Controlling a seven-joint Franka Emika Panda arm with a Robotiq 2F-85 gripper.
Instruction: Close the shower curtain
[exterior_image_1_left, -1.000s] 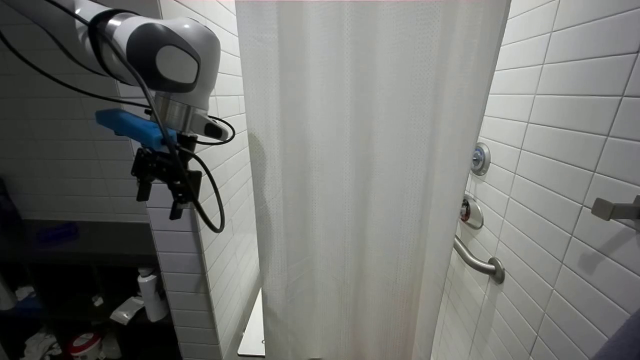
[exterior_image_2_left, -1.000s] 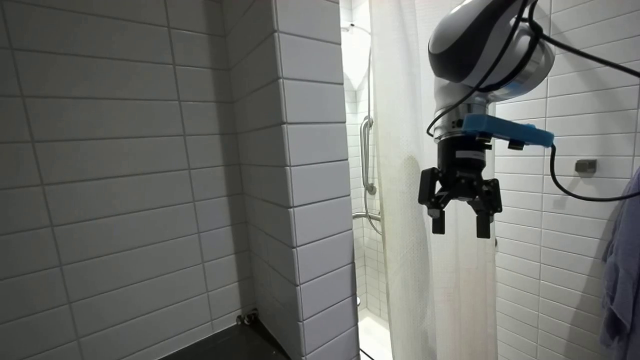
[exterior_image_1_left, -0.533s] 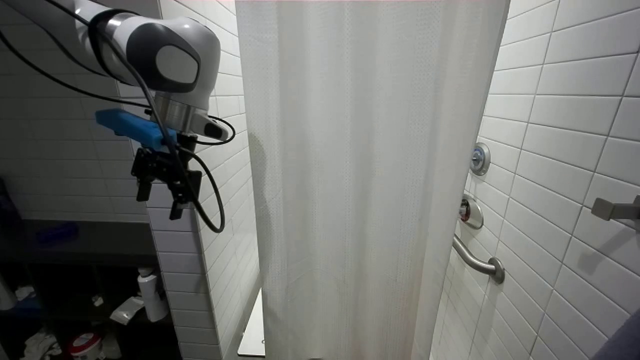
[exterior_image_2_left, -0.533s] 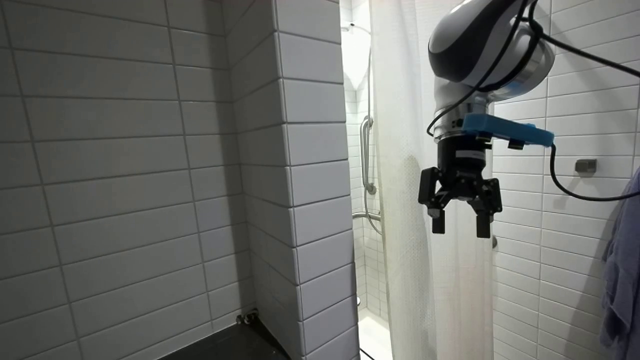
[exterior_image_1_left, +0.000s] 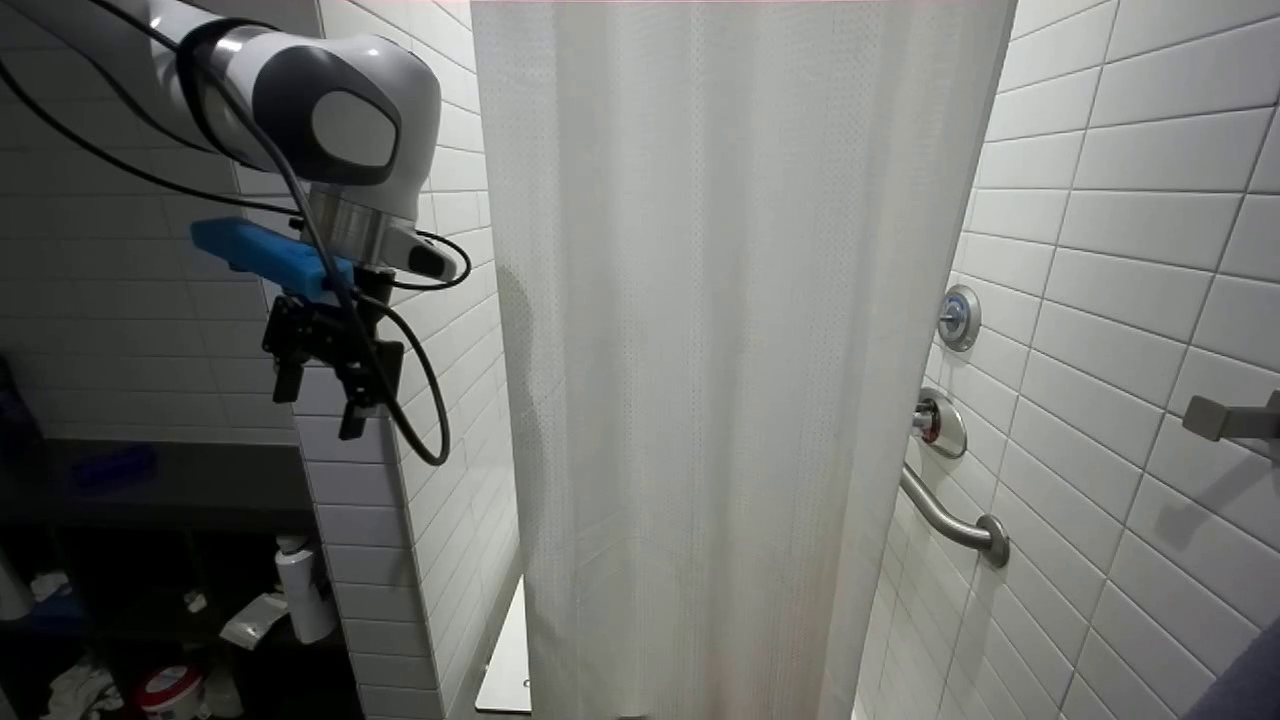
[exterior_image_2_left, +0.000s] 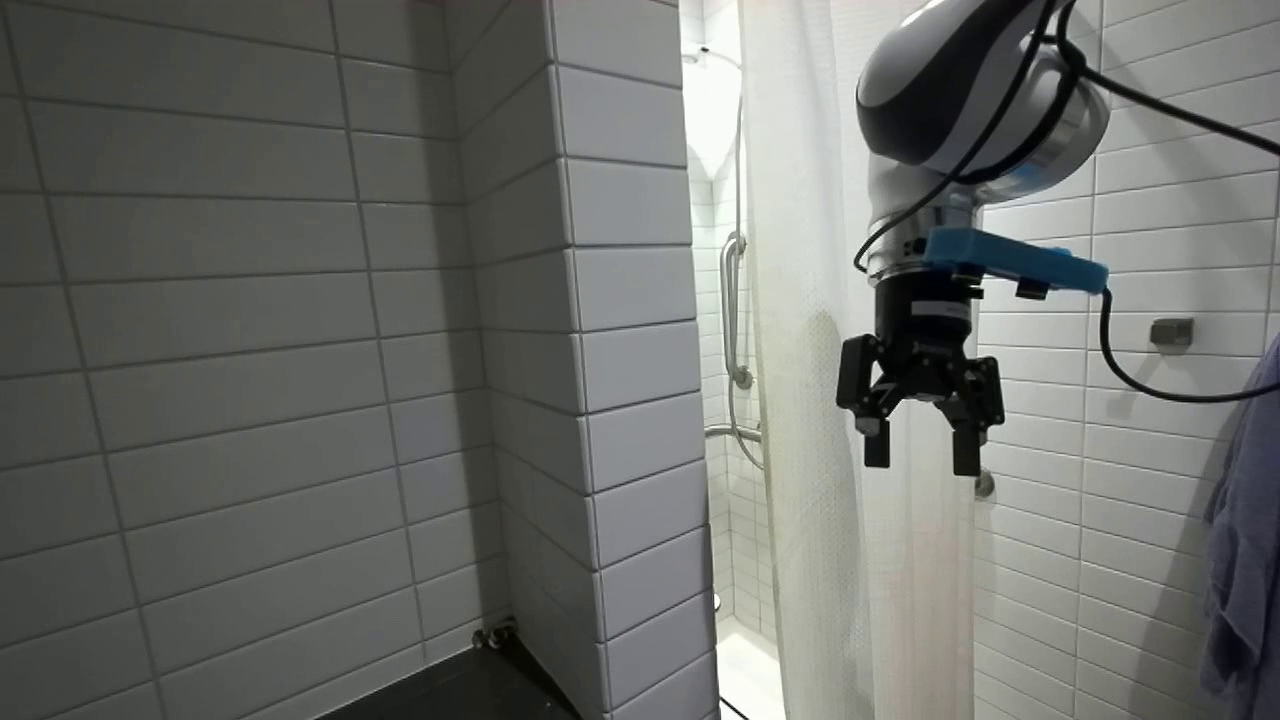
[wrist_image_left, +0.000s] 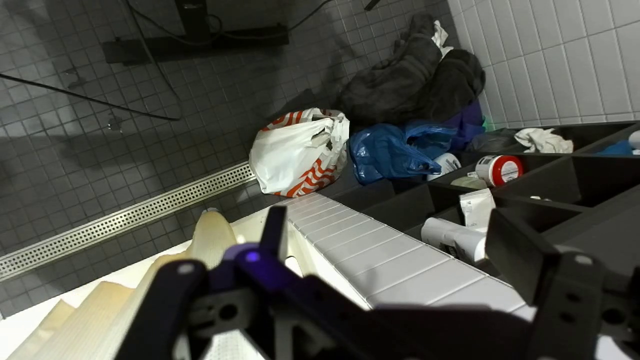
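Note:
The shower curtain (exterior_image_1_left: 720, 350) is a tall white sheet with soft vertical folds. It hangs across the shower, with a gap to the tiled wall on each side in an exterior view. It also shows behind the gripper in an exterior view (exterior_image_2_left: 810, 480), and its folds run down the lower left of the wrist view (wrist_image_left: 105, 310). My gripper is open, empty and points down. It is left of the curtain's left edge in an exterior view (exterior_image_1_left: 320, 408) and in front of it in an exterior view (exterior_image_2_left: 921, 468). In the wrist view (wrist_image_left: 392, 240) nothing is between the fingers.
A white tiled pillar (exterior_image_2_left: 640, 380) stands beside the shower opening. A dark shelf (exterior_image_1_left: 170, 480) holds bottles and packets. A steel grab bar (exterior_image_1_left: 945, 515) and a wall bracket (exterior_image_1_left: 1230, 418) stick out. A purple towel (exterior_image_2_left: 1240, 580) hangs at the side. Bags (wrist_image_left: 295, 155) lie on the floor.
The curtain's right edge has swung slightly left in both exterior views, uncovering a little more of the tiled wall and grab bar. The arm and gripper have not moved.

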